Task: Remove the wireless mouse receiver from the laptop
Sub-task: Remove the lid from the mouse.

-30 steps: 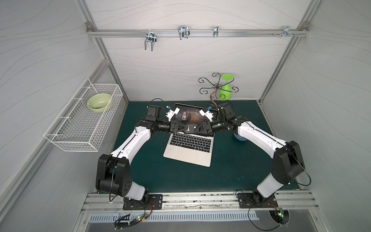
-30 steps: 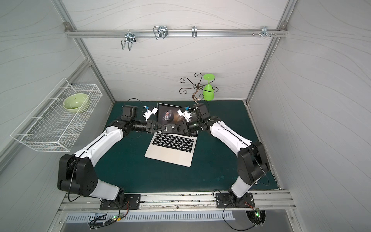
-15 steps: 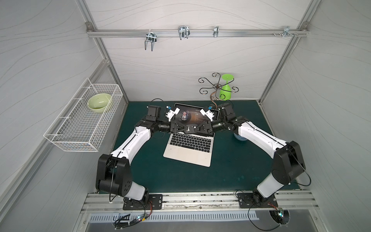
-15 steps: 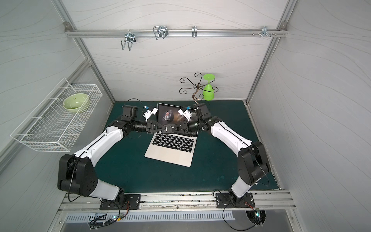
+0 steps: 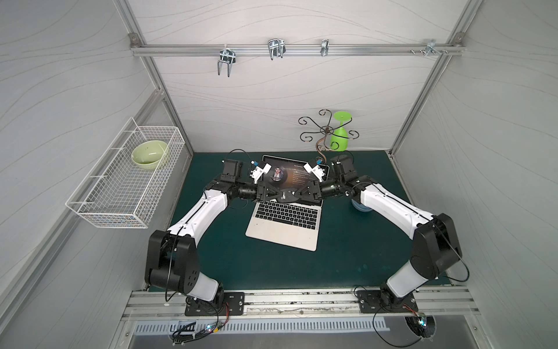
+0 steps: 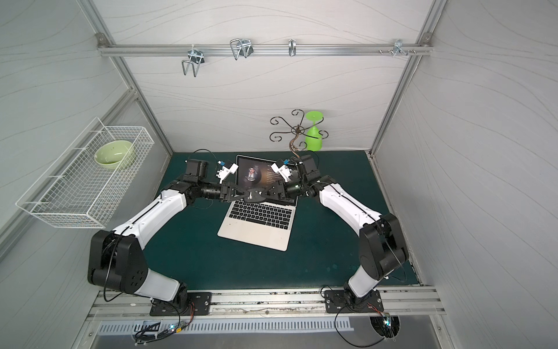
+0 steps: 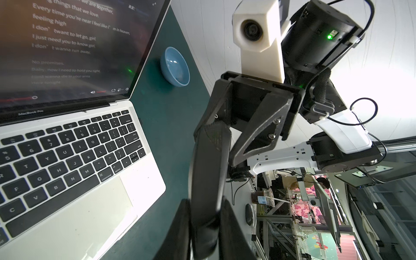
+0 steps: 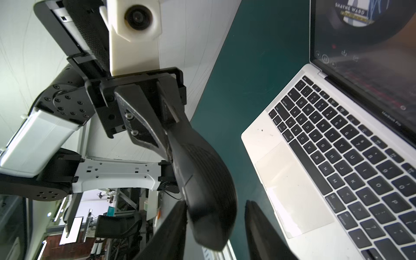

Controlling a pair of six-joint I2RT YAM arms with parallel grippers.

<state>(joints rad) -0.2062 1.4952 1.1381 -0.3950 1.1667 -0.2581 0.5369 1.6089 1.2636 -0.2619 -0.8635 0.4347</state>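
The silver laptop (image 5: 283, 232) (image 6: 256, 235) stands open on the green mat, its screen lit. Both grippers meet above its hinge, with a black mouse (image 5: 285, 195) (image 8: 202, 180) between them. My left gripper (image 5: 279, 193) (image 7: 203, 225) is shut on the mouse (image 7: 209, 180). My right gripper (image 5: 294, 193) (image 8: 216, 229) stands open around the mouse's other end, one finger against it and a gap at the other. The wireless mouse receiver is hidden in every view.
A blue bowl (image 5: 360, 208) (image 7: 175, 66) sits on the mat right of the laptop, under my right forearm. A green glass (image 5: 339, 136) hangs on a black wire stand (image 5: 326, 131) at the back. A white wire basket (image 5: 129, 178) holding a green bowl (image 5: 149, 152) hangs on the left wall.
The right gripper's jaws have widened around the mouse. Both arms stay in about the same place, and the left gripper keeps its hold.
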